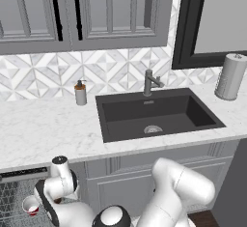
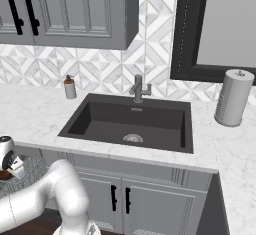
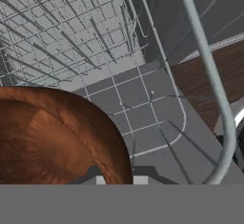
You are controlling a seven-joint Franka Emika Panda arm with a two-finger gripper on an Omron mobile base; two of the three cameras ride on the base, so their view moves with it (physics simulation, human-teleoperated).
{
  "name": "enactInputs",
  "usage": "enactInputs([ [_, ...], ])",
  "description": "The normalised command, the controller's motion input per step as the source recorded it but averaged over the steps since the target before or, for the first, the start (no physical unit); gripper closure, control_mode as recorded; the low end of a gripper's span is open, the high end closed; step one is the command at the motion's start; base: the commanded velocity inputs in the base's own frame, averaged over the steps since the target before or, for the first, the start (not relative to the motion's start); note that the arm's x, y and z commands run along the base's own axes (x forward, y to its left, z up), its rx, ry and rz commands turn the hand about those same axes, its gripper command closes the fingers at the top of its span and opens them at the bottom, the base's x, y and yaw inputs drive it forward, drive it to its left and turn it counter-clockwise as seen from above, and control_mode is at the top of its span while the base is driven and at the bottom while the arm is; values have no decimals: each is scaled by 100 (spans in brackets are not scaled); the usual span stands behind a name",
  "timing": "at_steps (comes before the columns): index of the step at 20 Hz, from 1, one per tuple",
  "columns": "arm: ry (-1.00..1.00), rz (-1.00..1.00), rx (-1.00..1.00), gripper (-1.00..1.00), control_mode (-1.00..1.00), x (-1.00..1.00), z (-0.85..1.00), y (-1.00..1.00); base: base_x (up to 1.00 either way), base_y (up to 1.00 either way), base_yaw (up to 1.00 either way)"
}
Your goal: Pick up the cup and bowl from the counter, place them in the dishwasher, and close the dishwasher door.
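We have the arm reaching low to the left, over the open dishwasher (image 1: 14, 192), with the bowl (image 3: 52, 137) carried above the wire rack (image 3: 71, 37). In the hand view the bowl sits against the claw at the lower left, its brown hollow facing the camera. From this we judge that the claw grips the bowl by its rim, though the fingertips themselves are hidden, so we cannot tell how far the jaws stand apart.

The cup (image 1: 31, 205) already rests in the rack, open end tilted toward the left base view. It lies just beside the wrist.

The surface (image 1: 48, 129) around the sink (image 1: 154, 112) carries a soap dispenser (image 1: 80, 93) and a paper towel roll (image 1: 231, 76).

We judge that the bowl is held low so it can be released into a free part of the rack, apart from the cup. Closing the door remains.
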Motion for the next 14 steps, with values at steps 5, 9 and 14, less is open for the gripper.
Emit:
enactInputs([
  [5,0,0,-5,100,-100,14,-68,27,0,0,0],
  [9,0,1,-7,100,-100,0,-69,12,0,0,0],
  [14,0,1,-4,100,-100,0,-35,10,0,0,0],
])
